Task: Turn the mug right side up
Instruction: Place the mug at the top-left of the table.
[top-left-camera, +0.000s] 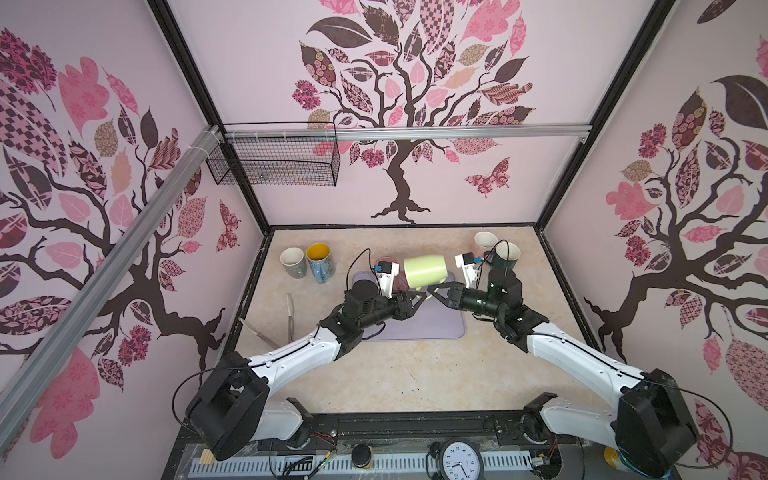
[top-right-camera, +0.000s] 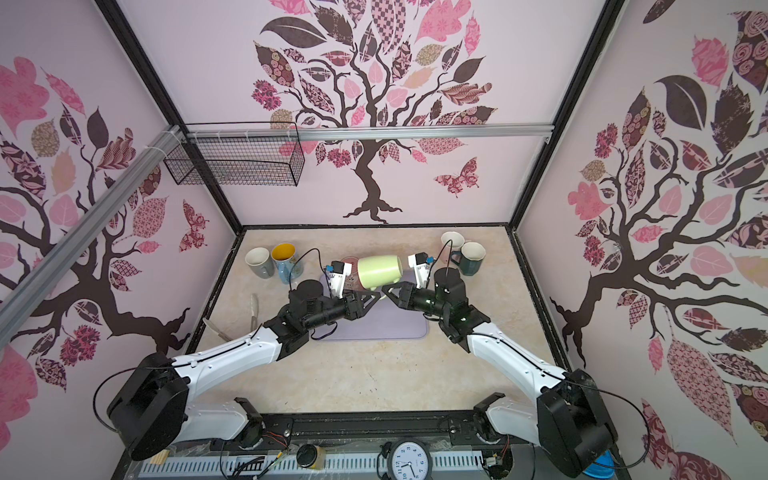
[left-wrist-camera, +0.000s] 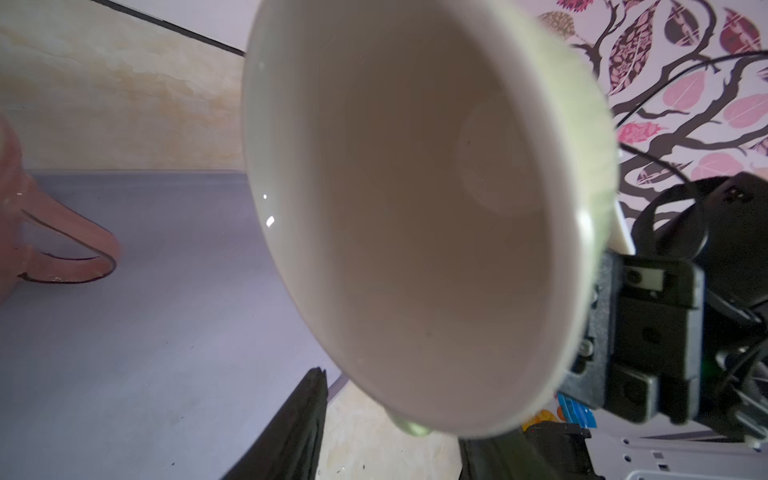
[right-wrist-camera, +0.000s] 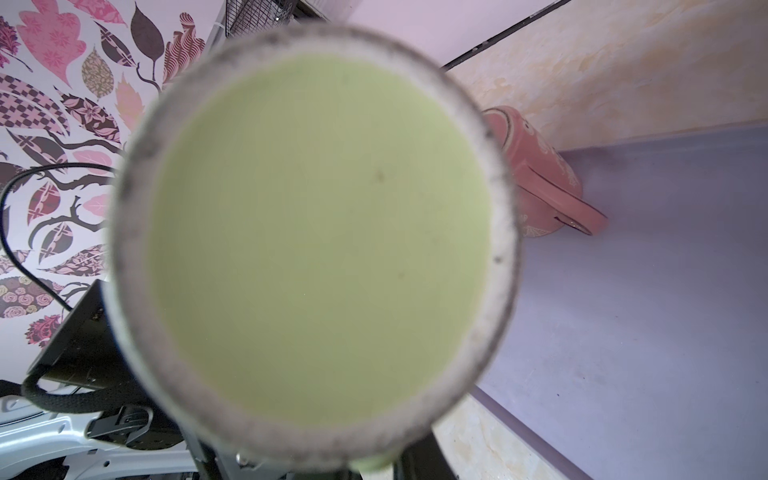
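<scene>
**ITEM: GREEN MUG, CARRIED ON ITS SIDE OVER THE MAT**

**Location.** I have the green mug (top-left-camera: 426, 271) in the air above the purple mat (top-left-camera: 440, 326). It is tipped onto its side, with the mouth facing my left arm and the base facing my right. So it is neither upside down nor upright: about halfway, by my reckoning.

**Grip.** The right gripper (top-left-camera: 433, 290) sits at the mug's base end with its jaws pressed nearly together. I take it to be pinching the handle, though the mug hides the contact itself from the wrist camera. The left gripper (top-left-camera: 419, 296) has its 2 fingers spread either side of a green nub below the lower rim (left-wrist-camera: 266, 199). I see no contact there.

**Handling.**
- It looks like glazed ceramic: stiff, no give, and likely to chip if it drops onto the table.
- I expect the glossy wall to be slippery under the pads.
- The unglazed foot ring (right-wrist-camera: 500, 257) looks rough and is probably the only part with real friction.
- Carried by 1 narrow pinch off to the side, the body's weight will want to swing round that pinch.

**Where to take hold.**
- The handle suits a narrow pinch.
- The rim wall is the alternative, with 1 finger inside and 1 outside.
- I judge the full body too wide to be safe.

**Neighbour.** The pink mug (top-left-camera: 381, 263) stands on the mat near the green mug's mouth. I would keep the rim clear of it when swinging the base down.
</scene>
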